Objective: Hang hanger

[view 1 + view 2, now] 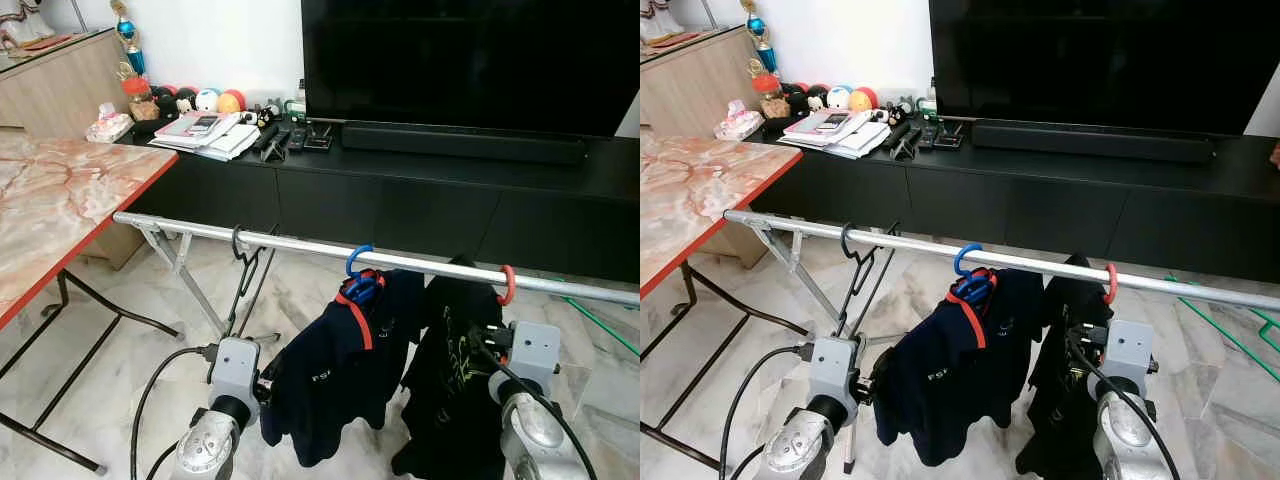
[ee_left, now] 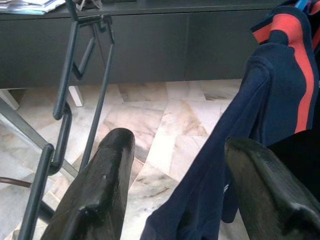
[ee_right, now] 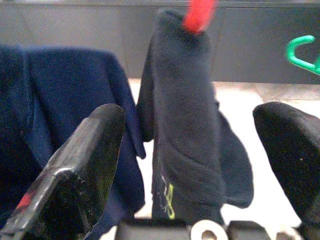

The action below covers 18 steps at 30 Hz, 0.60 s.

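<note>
Hanger, red-hooked [image 1: 507,285], sits on the metal rail [image 1: 300,243] of the drying rack, carrying a black shirt [image 1: 450,380]. Just beside it a blue-hooked hanger [image 1: 358,262] bears a navy shirt with red collar trim [image 1: 340,365]; farther along the rail an empty black hanger [image 1: 244,262] hangs tilted.

Handling, judged: plastic hooks stiff and light; the garments soft, likely to swing and slide. Best hold is at the hanger neck, not the cloth.

Right pincer [image 3: 190,165]: fingers apart, straddling the black shirt without gripping. Left pincer [image 2: 175,192]: fingers apart, near the navy sleeve, empty black hanger to its side.

Hidden: hanger shoulders lie under fabric; the black shirt's hem is cut off in the eye views. Behind stands a black TV cabinet [image 1: 400,200]; marble-topped surface [image 1: 60,200] at left.
</note>
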{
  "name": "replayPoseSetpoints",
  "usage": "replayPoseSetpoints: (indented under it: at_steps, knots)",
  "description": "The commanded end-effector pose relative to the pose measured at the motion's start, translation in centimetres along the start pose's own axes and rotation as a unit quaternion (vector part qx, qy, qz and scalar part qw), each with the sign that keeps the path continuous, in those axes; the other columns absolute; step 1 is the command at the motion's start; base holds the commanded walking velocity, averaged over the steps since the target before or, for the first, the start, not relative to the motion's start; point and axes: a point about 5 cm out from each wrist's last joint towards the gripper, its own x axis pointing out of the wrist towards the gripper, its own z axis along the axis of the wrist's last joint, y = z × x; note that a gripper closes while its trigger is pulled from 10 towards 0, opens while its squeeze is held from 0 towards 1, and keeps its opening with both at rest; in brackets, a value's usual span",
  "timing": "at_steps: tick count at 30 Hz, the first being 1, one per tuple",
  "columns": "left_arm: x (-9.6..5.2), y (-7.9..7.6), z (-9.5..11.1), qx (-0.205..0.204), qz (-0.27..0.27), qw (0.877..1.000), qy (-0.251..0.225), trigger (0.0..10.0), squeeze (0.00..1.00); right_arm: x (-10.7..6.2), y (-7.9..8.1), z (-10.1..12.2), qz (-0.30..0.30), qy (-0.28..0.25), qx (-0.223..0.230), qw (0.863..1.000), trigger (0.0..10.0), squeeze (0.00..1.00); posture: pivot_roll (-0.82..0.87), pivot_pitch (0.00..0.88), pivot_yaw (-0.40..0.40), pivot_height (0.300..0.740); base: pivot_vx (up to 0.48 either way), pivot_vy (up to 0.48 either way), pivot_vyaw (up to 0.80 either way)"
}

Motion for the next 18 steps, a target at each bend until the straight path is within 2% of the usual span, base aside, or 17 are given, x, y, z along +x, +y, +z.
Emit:
replayPoseSetpoints:
  at_steps: [1, 7, 15, 18]
  knots:
    - [0.1, -0.2, -0.2, 0.004, -0.006, 1.0, 0.003, 10.0, 0.0, 0.4, 0.4, 0.0, 0.014, 0.011, -0.016, 1.0, 10.0, 0.0, 0.0, 0.057, 0.032, 0.74, 0.0, 0.0, 0.0]
    - [0.1, -0.2, -0.2, 0.007, -0.007, 1.0, 0.003, 10.0, 0.0, 1.6, 0.3, 1.3, 0.021, -0.001, -0.021, 1.0, 10.0, 0.0, 0.0, 0.05, 0.032, 0.74, 0.0, 0.0, 0.0]
    - [0.1, -0.2, -0.2, 0.006, -0.009, 1.0, 0.003, 10.0, 0.0, 2.0, -0.1, 0.4, 0.019, 0.042, -0.041, 0.998, 10.0, 0.0, 0.0, 0.045, 0.032, 0.74, 0.0, 0.0, 0.0]
    - [0.0, -0.2, -0.2, 0.006, -0.01, 1.0, 0.003, 10.0, 0.0, 2.0, -0.2, 0.3, 0.014, 0.042, -0.038, 0.998, 10.0, 0.0, 0.0, 0.045, 0.032, 0.74, 0.0, 0.0, 0.0]
